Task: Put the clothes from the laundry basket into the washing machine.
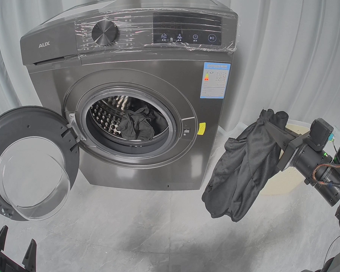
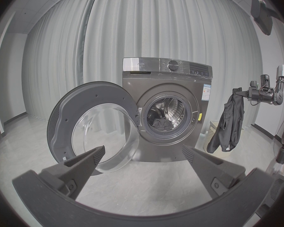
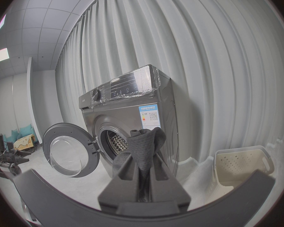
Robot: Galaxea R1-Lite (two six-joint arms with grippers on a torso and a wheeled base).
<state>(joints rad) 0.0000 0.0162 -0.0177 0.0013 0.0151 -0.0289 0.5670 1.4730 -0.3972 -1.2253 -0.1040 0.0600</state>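
1. Hanging from the right gripper [image 1: 270, 125], a dark garment [image 1: 245, 170] is held in the air to the right of the washing machine [image 1: 139, 76], with its folds drooping clear of the grey floor [image 1: 139, 216].
2. The right gripper's fingers [image 3: 126, 177] are pressed together on the upper end of the cloth, and a bunch of the fabric is pushed up between them.
3. A cream laundry basket [image 3: 243, 164] is set on the floor at the far right, just beside the machine and partly hidden behind the hanging garment.
4. The machine's round door [image 1: 26, 133] is swung fully open to the left, and the steel drum is exposed.
5. A second dark garment [image 1: 138, 125] is seen crumpled inside the drum, near the front lip of the opening.
6. The left gripper [image 1: 15, 242] is held low at the near left, well apart from the machine, with its fingers spread wide and pointed toward the open door.
7. A pleated white curtain [image 1: 291, 38] is hung across the wall behind the machine and the basket.
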